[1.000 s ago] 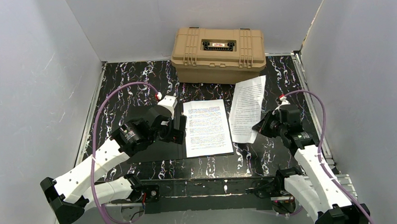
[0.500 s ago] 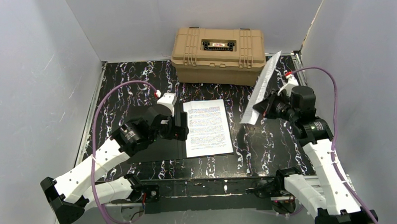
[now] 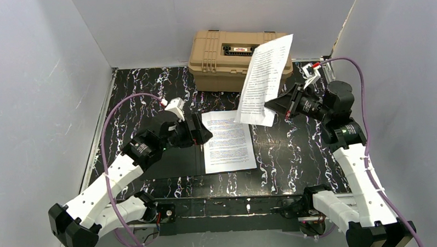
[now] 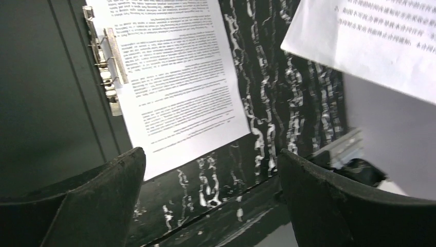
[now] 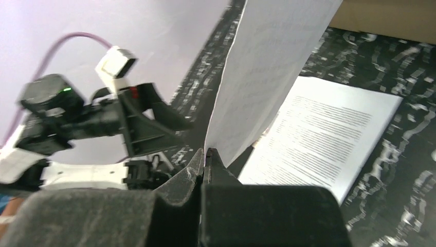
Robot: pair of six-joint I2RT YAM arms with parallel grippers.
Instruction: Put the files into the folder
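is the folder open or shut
Open: the folder lies spread flat, black inside up, clip exposed, one sheet on its right half.

Both arms share one build. The left arm, lower left of the top view, and the right arm, lower right, have white plastic link shells dotted with small dark screw holes. Black cylindrical motor housings join the links, and each arm has a black angular base. A purple cable loops beside the left arm, a second purple cable beside the right. Each wrist carries a small white camera block with a red mark. The left tool has broad matte black fingers; the right tool is the same black, tapering to thin tips. In the right wrist view a green light glows on a black housing at upper left
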